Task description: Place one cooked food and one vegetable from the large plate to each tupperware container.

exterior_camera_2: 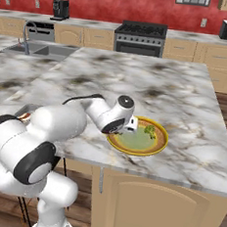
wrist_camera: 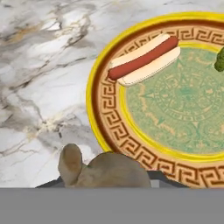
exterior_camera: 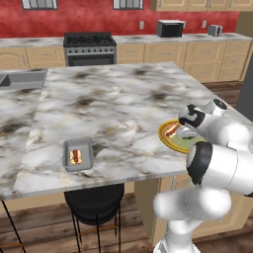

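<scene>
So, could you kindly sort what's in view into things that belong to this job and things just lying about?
Job:
- wide round yellow-rimmed plate
- hot dog in a bun
- green vegetable piece
- small grey rectangular tray, hot dog inside

Lying about:
- black stove
- dark microwave
- steel sink

Counter [exterior_camera: 113, 99]: polished grey-white veined marble, soft sheen. Large plate [wrist_camera: 109, 131]: smooth glazed ceramic look, patterned ring. Tupperware container [exterior_camera: 66, 160]: plain matt grey plastic. Cabinet [exterior_camera_2: 141, 201]: pale wood, satin panels. Floor [exterior_camera: 44, 232]: dark wood planks. Arm [exterior_camera_2: 45, 128]: glossy white shell.
</scene>
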Controlling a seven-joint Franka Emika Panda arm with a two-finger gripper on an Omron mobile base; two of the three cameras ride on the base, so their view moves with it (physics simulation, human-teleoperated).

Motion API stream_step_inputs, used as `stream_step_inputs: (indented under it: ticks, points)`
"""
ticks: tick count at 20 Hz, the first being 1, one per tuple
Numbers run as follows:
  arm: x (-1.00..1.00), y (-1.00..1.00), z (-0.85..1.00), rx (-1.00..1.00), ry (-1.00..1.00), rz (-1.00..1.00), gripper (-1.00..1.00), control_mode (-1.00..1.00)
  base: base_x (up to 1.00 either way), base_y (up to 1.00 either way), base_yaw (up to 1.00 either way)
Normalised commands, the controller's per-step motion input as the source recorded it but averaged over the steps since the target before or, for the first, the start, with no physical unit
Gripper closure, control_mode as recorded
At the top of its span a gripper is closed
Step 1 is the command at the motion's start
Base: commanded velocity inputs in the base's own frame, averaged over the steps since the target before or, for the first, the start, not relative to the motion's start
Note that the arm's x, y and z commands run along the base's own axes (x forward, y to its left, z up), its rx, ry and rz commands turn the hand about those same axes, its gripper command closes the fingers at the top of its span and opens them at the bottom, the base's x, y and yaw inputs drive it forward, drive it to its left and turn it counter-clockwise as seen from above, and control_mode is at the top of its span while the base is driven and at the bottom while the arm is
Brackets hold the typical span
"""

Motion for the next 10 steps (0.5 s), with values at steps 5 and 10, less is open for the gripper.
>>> stream_step_inputs:
  ticks: [5, 10]
  points:
    - [-0.12, 0.64, 0.84, 0.0, -0.01, 0.03, 1.0, -1.0, 0.0, 0.0, 0.0]
    - [0.0, 0.69, 0.56, 0.0, 0.03, 0.0, 1.0, -1.0, 0.0, 0.0, 0.0]
